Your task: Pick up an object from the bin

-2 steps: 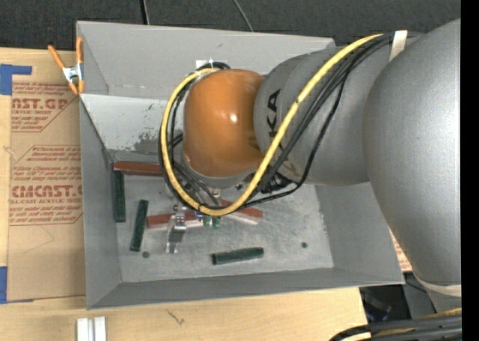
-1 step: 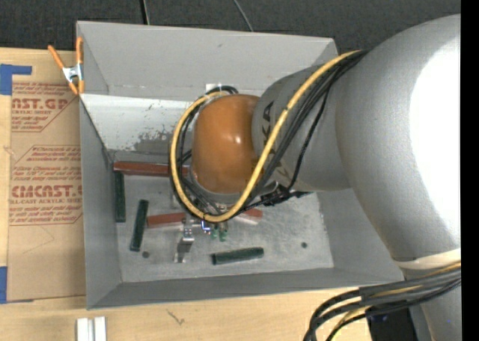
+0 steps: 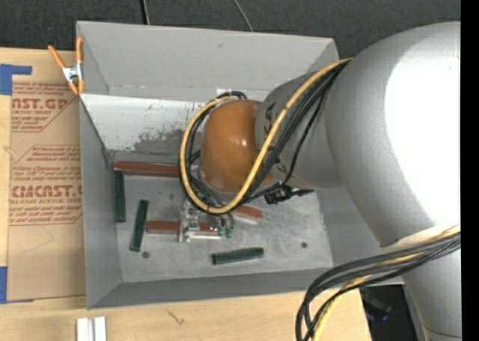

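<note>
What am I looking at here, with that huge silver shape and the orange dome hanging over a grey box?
The silver shape is a robot arm, reaching in from the picture's right. The single camera looks down on the scene from above, slightly to one side. The orange dome and the yellow cables are parts of the arm's wrist, not loose things. Below them sits the end effector, the part that grasps. It is low over the floor of the grey metal bin, right beside a short reddish-brown stick. Whether it grips anything cannot be told. Also in the bin are a long reddish-brown stick by the back wall and three dark green sticks scattered about.
</note>
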Available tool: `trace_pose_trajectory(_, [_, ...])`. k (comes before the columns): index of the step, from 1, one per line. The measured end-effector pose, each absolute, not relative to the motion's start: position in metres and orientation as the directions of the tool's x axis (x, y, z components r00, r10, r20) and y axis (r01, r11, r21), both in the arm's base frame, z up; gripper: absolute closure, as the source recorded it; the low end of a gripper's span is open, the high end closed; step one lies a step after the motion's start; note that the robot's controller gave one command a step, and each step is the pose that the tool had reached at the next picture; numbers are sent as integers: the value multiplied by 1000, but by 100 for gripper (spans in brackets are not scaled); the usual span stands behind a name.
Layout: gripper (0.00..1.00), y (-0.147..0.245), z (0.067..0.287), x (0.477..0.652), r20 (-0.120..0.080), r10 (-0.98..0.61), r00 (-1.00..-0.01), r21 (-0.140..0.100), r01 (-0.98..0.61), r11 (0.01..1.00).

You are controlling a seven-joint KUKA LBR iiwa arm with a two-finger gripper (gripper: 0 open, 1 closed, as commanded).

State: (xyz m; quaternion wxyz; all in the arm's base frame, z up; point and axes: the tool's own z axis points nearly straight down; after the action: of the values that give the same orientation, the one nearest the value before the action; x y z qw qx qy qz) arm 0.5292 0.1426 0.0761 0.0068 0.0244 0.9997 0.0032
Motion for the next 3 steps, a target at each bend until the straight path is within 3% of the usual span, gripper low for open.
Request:
trace_pose_trajectory(1, [100,143,76,529,-13,49,-999,7,49,999])
trace_pose_trajectory(2, [100,146,186,542,-1,2,-1000,1,2,1000])
trace_pose_trajectory(3, [100,146,186,542,-1,2,-1000,1,2,1000])
